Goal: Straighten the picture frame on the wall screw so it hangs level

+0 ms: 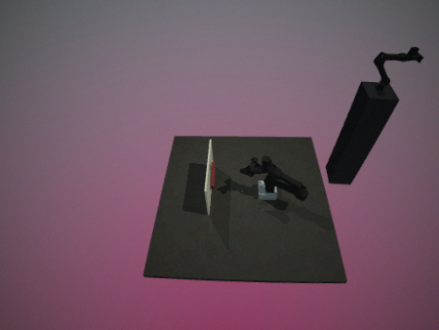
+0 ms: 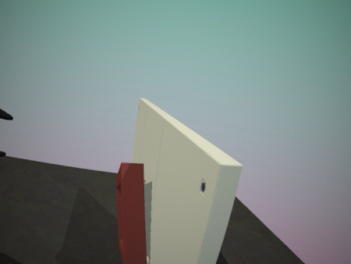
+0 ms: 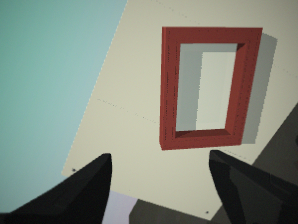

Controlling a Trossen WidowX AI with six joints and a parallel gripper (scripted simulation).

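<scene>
Red, flat-sided bars form the picture frame point(image 1: 213, 176) point(image 2: 132, 211) point(image 3: 171, 90), an upright rectangle, taller than wide, around an open centre. It is on the front of a cream wall panel point(image 1: 208, 195) point(image 2: 183, 183) point(image 3: 125, 130), and through the opening the pale panel shows, partly covered by a grey shadow. In the wrist view the upper bar runs nearly straight across, the lower bar slopes slightly, and the right side leans relative to the left; the panel's edges are themselves tilted in this view, so the true lean of the frame cannot be told. The inner faces of the bars are a darker red, and a grey shadow lies along the frame's right side. In the exterior view the frame is seen nearly edge-on, with a narrow shadow on the panel beside it. Small dark holes mark the panel near its corners. The gripper point(image 1: 243, 171) point(image 3: 160, 159) is partly open, its two black fingers well apart with nothing between them. It faces the panel and stands apart from the frame. The arm point(image 1: 288, 185) rises from a pale base point(image 1: 267, 197) on the dark floor slab point(image 1: 244, 254).
</scene>
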